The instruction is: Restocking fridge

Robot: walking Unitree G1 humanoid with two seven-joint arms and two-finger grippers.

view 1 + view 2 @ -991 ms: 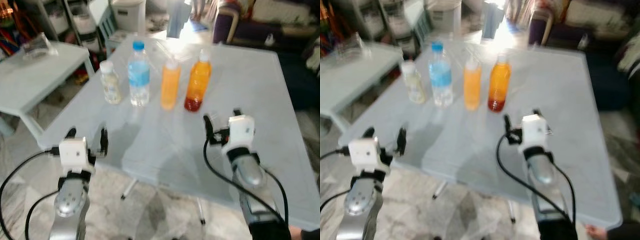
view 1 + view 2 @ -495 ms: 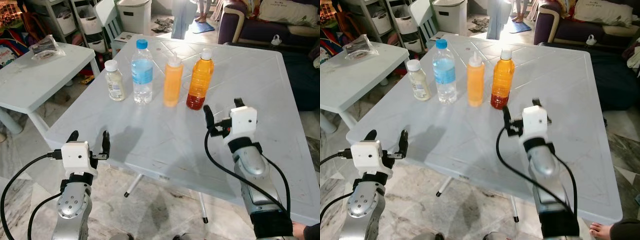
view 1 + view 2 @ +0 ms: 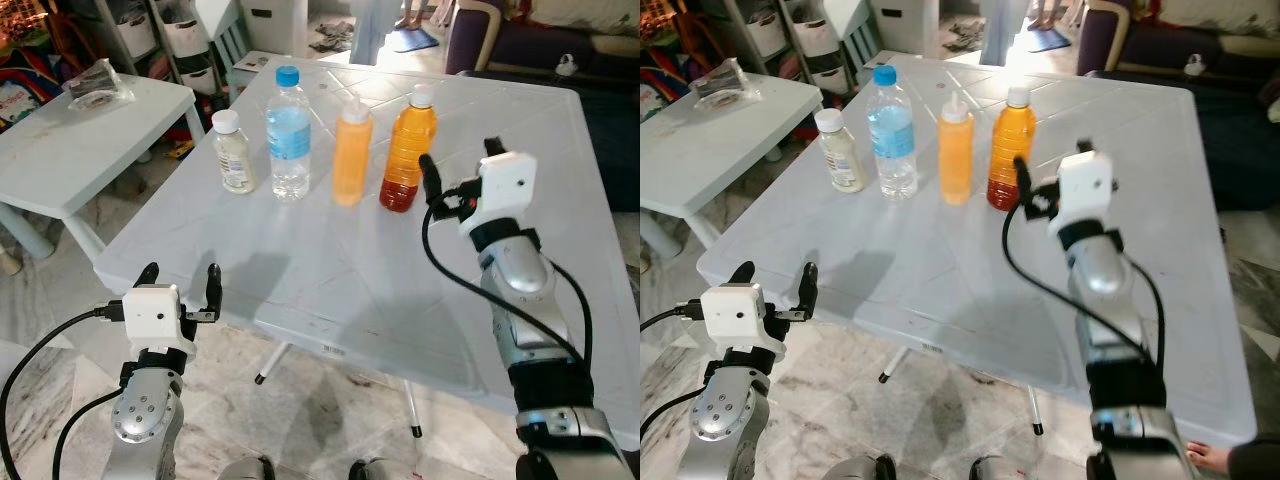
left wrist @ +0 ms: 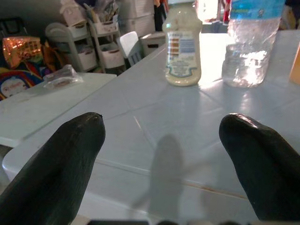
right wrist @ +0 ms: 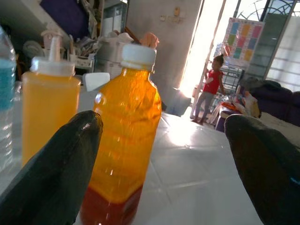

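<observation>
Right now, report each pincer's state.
Left pincer: open, empty, at the white plastic table's edge.
Right pincer: open, empty, beside the amber plastic bottle.

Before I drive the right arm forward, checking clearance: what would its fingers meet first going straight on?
Probably the amber bottle: it stands just ahead of the open right gripper, toward one finger, so depth is uncertain.

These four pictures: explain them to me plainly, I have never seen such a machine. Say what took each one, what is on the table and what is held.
This is a humanoid robot with two silver arms. The two wide pictures come from its head camera; the two close ones from cameras on its wrists. On the white table stand four bottles in a row: a small cream bottle, a water bottle, an orange squeeze bottle and an amber juice bottle. The right gripper is open beside the juice bottle; the left gripper is open at the table's near edge. Nothing is held.
</observation>
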